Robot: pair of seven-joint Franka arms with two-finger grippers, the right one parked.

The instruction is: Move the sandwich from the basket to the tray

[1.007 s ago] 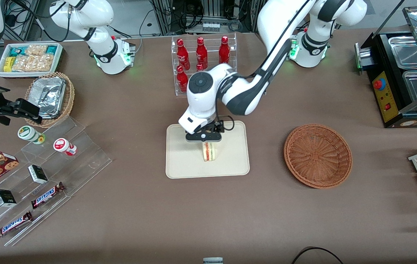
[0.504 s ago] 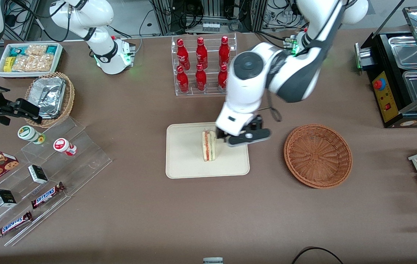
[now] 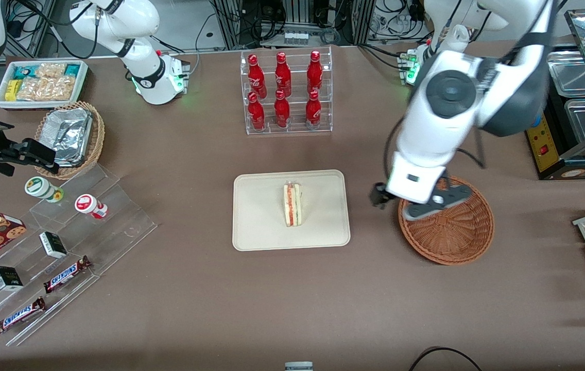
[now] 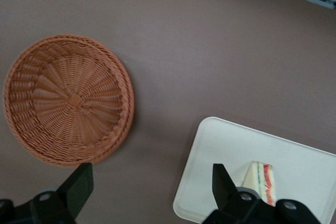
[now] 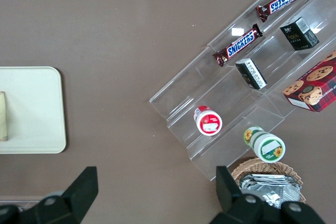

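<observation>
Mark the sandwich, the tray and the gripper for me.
sandwich (image 3: 292, 204), front view, on its upper bread edge.
tray (image 3: 259, 216), front view, on bare floor beside the sandwich.
gripper (image 4: 152, 184), left wrist view, midway between its open jaws, above the table.

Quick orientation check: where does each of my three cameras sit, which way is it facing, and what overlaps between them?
Front view: high, facing the robots, looking down on the table; shows both arms, the gripper above the basket rim, the sandwich on the tray.
Left wrist view: on the working arm, looking straight down; its open fingers frame the basket and tray.
Right wrist view: on the parked arm, looking down at the snack shelf.
Shared: all three see the tray.
</observation>
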